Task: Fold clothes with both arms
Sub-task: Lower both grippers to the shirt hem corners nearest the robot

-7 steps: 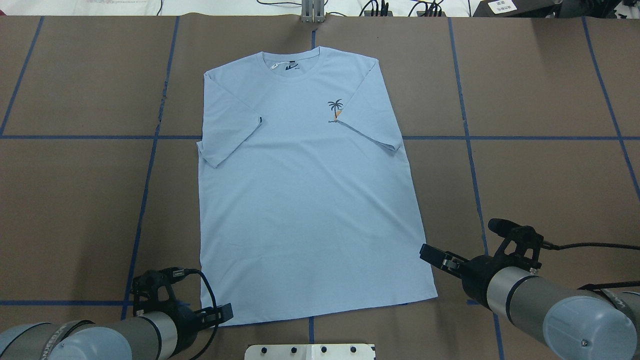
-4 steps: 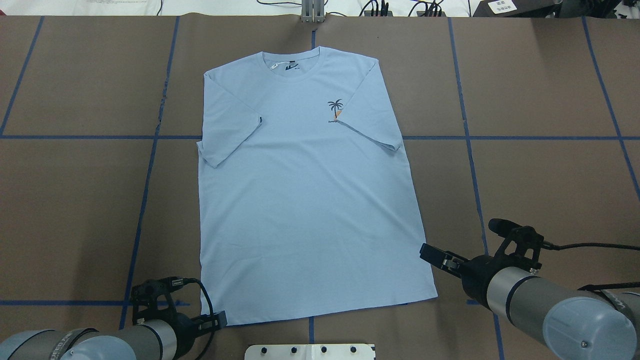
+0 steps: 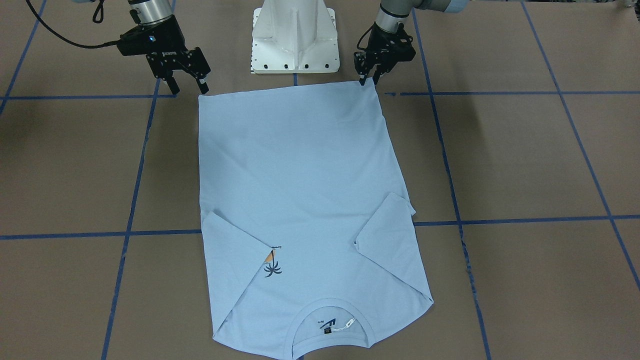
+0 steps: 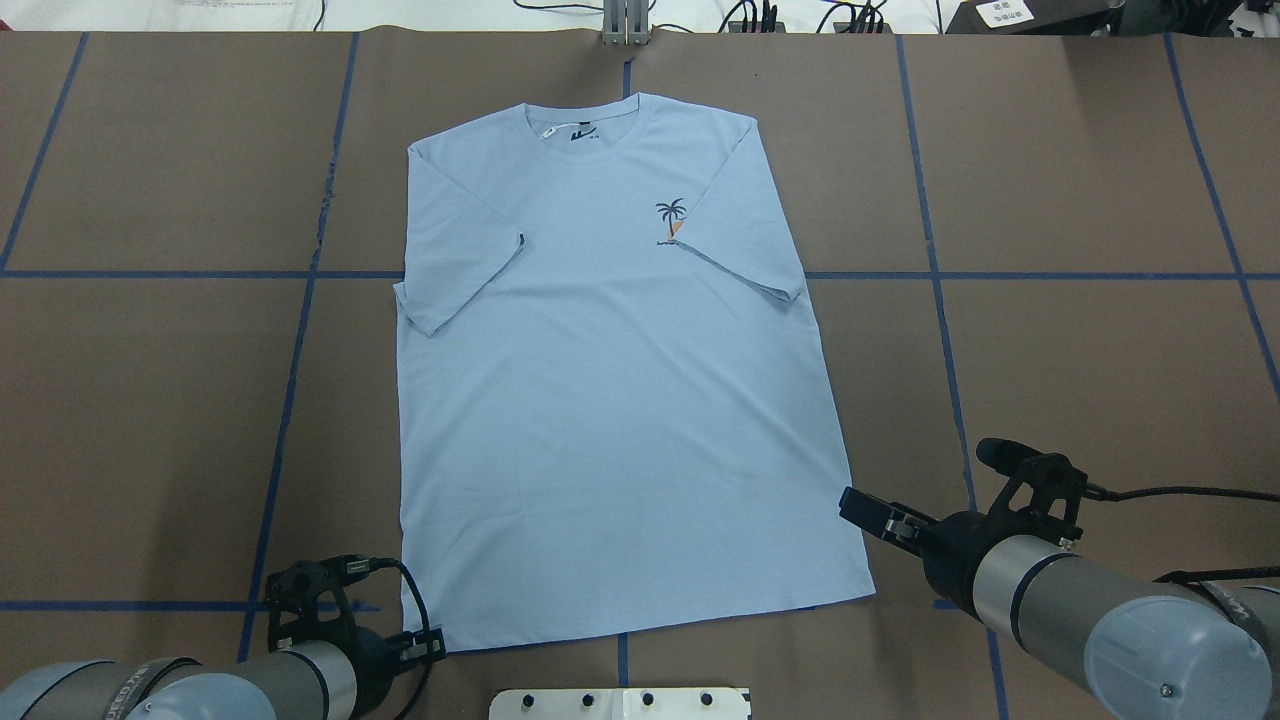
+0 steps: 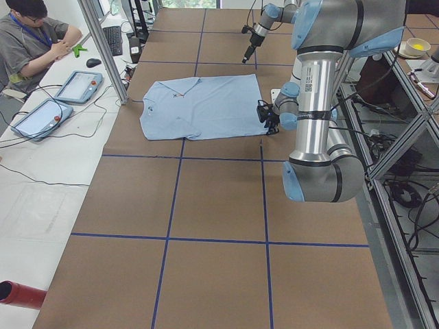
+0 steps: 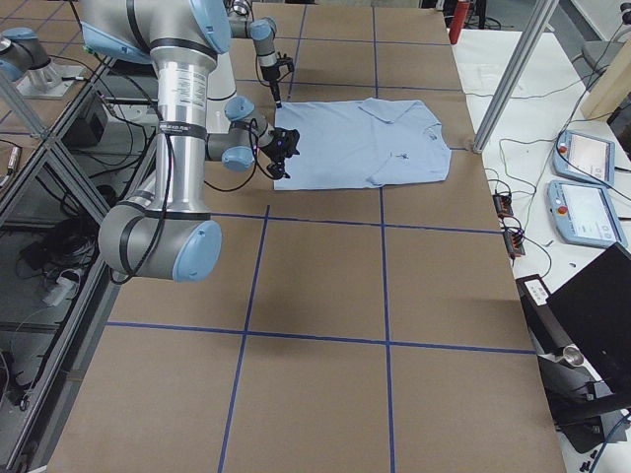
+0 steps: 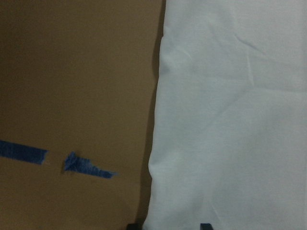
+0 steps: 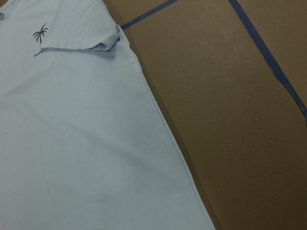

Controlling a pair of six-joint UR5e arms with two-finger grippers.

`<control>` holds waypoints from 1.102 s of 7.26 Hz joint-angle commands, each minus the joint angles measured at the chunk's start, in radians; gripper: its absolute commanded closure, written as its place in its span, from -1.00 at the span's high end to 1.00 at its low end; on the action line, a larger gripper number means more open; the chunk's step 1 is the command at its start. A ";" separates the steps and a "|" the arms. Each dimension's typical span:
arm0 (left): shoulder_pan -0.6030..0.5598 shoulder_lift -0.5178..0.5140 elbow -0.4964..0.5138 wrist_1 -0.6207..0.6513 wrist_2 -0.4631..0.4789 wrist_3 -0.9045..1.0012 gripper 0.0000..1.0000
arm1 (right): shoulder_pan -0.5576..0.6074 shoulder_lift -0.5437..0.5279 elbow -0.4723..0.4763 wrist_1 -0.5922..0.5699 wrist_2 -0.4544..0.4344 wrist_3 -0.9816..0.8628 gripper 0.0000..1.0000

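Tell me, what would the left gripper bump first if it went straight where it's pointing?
Most likely the T-shirt. The left gripper points down at its hem corner, though the remaining gap is hard to judge.

T-shirt (image 4: 620, 400): light blue, navy-orange palm print (image 4: 671, 218) | table (image 4: 1100, 380): brown, blue grid

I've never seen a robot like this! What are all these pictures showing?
It's a robot with a left arm and a right arm, each ending in a two-finger pincher called a gripper. Cameras look from above, across the table, both ends and each wrist. A blue T-shirt lies flat, sleeves folded in. The left gripper is open at one bottom corner; the right gripper is open near the other. Nothing is held.
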 commanded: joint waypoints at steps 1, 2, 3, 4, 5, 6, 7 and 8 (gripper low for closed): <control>0.003 0.000 -0.001 0.000 0.000 0.000 -0.56 | -0.001 0.000 -0.002 0.000 0.000 0.000 0.94; 0.003 -0.002 -0.003 0.000 0.000 0.000 -0.85 | -0.001 0.000 -0.002 0.000 0.000 0.000 0.93; 0.001 -0.002 -0.005 0.000 0.000 0.000 -1.00 | -0.003 -0.002 -0.005 0.000 -0.002 0.002 0.89; 0.001 -0.003 -0.008 0.000 0.000 0.001 -1.00 | -0.012 -0.005 -0.006 -0.001 -0.026 0.024 0.75; 0.003 -0.009 -0.011 -0.002 0.000 0.000 -1.00 | -0.027 -0.012 -0.008 -0.003 -0.031 0.081 0.45; 0.001 -0.017 -0.020 -0.003 0.002 0.000 -1.00 | -0.044 -0.043 -0.008 -0.005 -0.031 0.095 0.29; 0.000 -0.017 -0.024 -0.005 0.024 -0.002 -1.00 | -0.061 -0.061 -0.008 -0.011 -0.031 0.101 0.31; 0.001 -0.019 -0.024 -0.006 0.038 0.000 -1.00 | -0.079 -0.077 -0.013 -0.012 -0.034 0.101 0.32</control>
